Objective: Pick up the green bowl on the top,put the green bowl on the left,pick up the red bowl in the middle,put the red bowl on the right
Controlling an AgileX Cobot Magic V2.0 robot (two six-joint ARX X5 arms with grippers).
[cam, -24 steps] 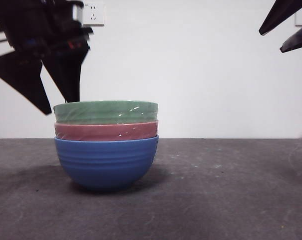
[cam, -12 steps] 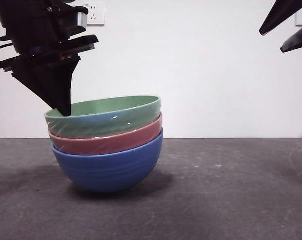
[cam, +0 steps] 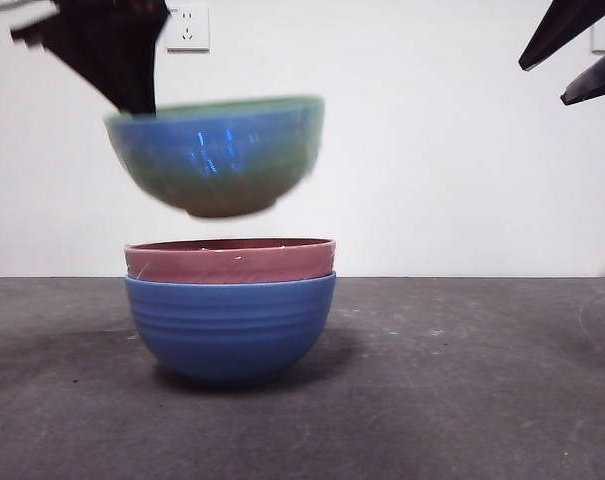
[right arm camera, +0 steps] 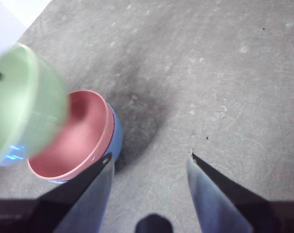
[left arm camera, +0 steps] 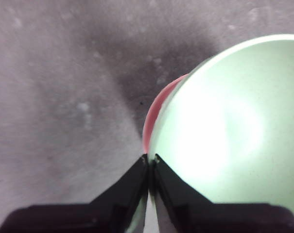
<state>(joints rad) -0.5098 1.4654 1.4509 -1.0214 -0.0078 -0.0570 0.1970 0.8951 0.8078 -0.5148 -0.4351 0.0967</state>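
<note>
The green bowl [cam: 217, 155] hangs in the air above the stack, blurred, its wall reflecting blue. My left gripper [cam: 132, 95] is shut on its left rim; in the left wrist view the gripper [left arm camera: 150, 162] pinches the rim of the pale green bowl [left arm camera: 229, 136]. Below it the red bowl [cam: 230, 260] sits nested in a blue bowl [cam: 230, 325] on the table. The right wrist view shows the red bowl [right arm camera: 74, 141] uncovered, with the green bowl [right arm camera: 25, 102] raised beside it. My right gripper [right arm camera: 149, 162] is open, high at the right, holding nothing.
The dark grey table [cam: 462, 380] stretches left and right of the stack. A white wall with a socket [cam: 187, 28] stands behind. The right arm's black tips [cam: 572, 50] show at the top right corner.
The left gripper closed on the green bowl's left rim, tilting the whole stack, then lifted the green bowl clear. The red and blue bowls settled back level, slightly to the right.
</note>
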